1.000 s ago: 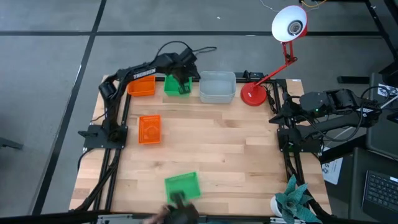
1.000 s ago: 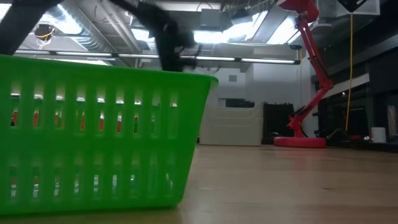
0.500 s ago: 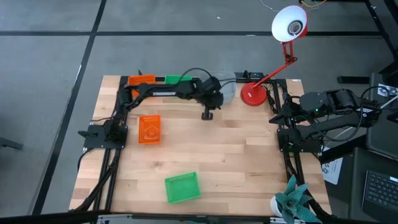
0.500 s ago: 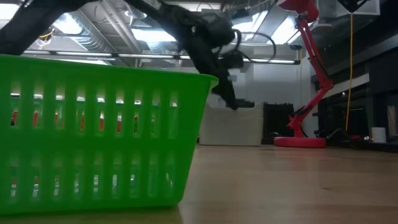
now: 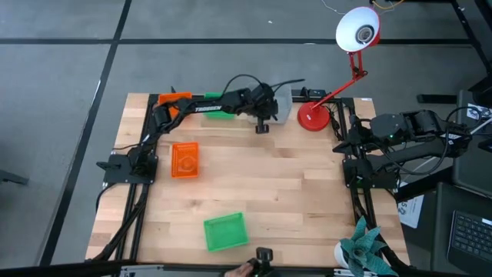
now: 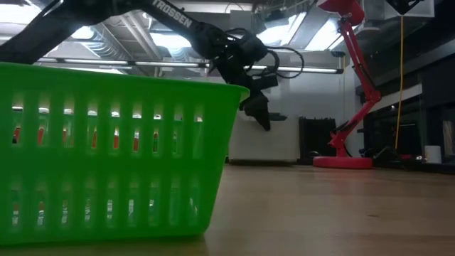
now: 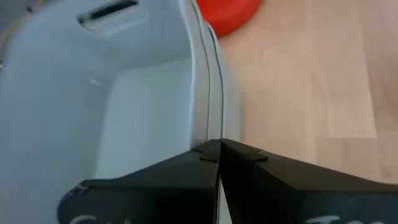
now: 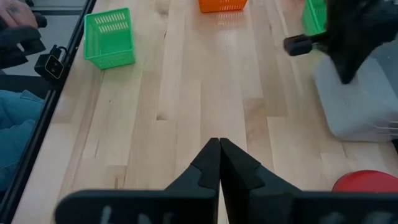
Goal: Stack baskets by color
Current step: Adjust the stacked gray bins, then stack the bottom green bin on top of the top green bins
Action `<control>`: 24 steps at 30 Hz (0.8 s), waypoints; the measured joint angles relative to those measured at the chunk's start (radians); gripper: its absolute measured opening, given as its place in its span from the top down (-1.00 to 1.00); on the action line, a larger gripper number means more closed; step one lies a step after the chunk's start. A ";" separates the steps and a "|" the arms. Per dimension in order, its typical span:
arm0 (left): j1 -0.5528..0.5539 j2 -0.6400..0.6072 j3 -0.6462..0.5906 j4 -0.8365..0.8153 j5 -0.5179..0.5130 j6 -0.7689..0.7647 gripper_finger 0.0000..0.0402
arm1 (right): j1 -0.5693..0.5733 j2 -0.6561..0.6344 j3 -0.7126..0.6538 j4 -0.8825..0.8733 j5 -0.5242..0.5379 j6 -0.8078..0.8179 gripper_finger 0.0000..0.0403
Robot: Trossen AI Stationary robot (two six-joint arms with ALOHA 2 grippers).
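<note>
My left gripper (image 5: pixel 262 128) is shut and slants down over the near long wall of a grey-white basket (image 7: pixel 124 93) at the table's far edge, beside the lamp's red base (image 5: pixel 314 117). An orange basket (image 5: pixel 175 100) and a green basket (image 5: pixel 221 115) rest at the far edge, partly under my left arm. Another orange basket (image 5: pixel 184 160) sits left of centre on its bottom. A second green basket (image 5: pixel 225 231) sits near the front edge. My right gripper (image 8: pixel 219 142) is shut, held above the table's right side. My left gripper's shut fingertips (image 7: pixel 217 148) stand right over the rim of the grey-white basket's near long wall (image 7: pixel 208 93), coming slanting down from the table's left. Whether they touch the rim I cannot tell.
A red desk lamp (image 5: pixel 355 31) rises from its base at the far right. A person's hand (image 5: pixel 242 269) shows at the table's near edge, beside the low camera. The wooden tabletop (image 5: pixel 292 192) lies bare between the baskets and my right arm.
My left gripper has swung from over the far green basket toward the table's right and has come down, ending at the grey-white basket's near wall. Its fingers have stayed shut. The baskets have kept their places.
</note>
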 joint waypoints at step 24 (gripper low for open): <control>-0.138 -0.141 0.042 -0.320 -0.003 -0.099 1.00 | 0.000 0.000 0.000 -0.014 0.000 0.036 0.96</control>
